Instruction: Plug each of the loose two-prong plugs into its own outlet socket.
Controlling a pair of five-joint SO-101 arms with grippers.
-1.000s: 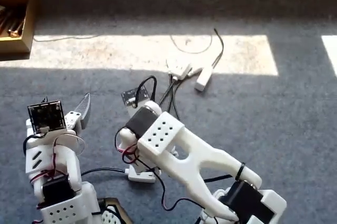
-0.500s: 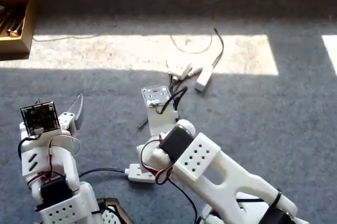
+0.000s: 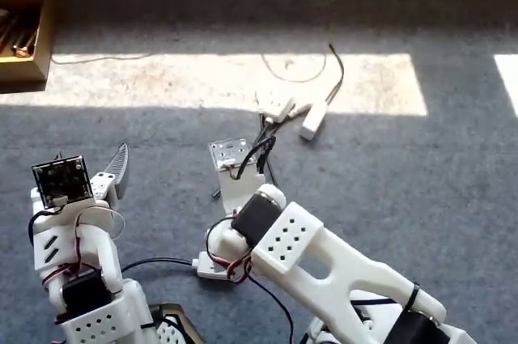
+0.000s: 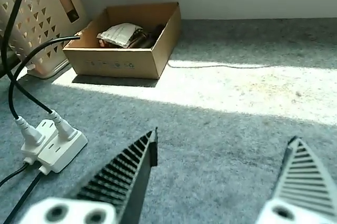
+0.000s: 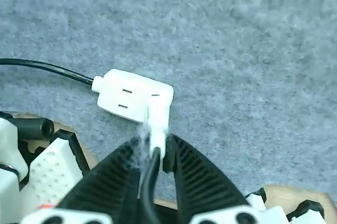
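My right gripper (image 5: pixel 154 142) is shut on a white two-prong plug (image 5: pixel 157 114), whose black cable runs back between the fingers. The plug is pressed against one end of a white outlet block (image 5: pixel 129 96) lying on the grey carpet; I cannot tell whether the prongs are in. Two empty slots show on the block's face. From above, the right arm (image 3: pixel 275 239) covers only a small part of that outlet block (image 3: pixel 209 266). My left gripper (image 4: pixel 222 136) hangs open over bare carpet with nothing in it. A second white outlet strip (image 4: pixel 52 145) with two plugs seated lies off to its side.
A cardboard box (image 4: pixel 126 39) and a beige basket (image 4: pixel 31 8) stand by the wall. More white adapters (image 3: pixel 279 107) and a white block (image 3: pixel 314 121) with thin cables lie in the sunlit strip. A wooden box (image 3: pixel 24 32) sits at the far left.
The right arm swung from the left toward the right over the outlet block, then eased back a little. The left arm shifted slightly left and stayed open.
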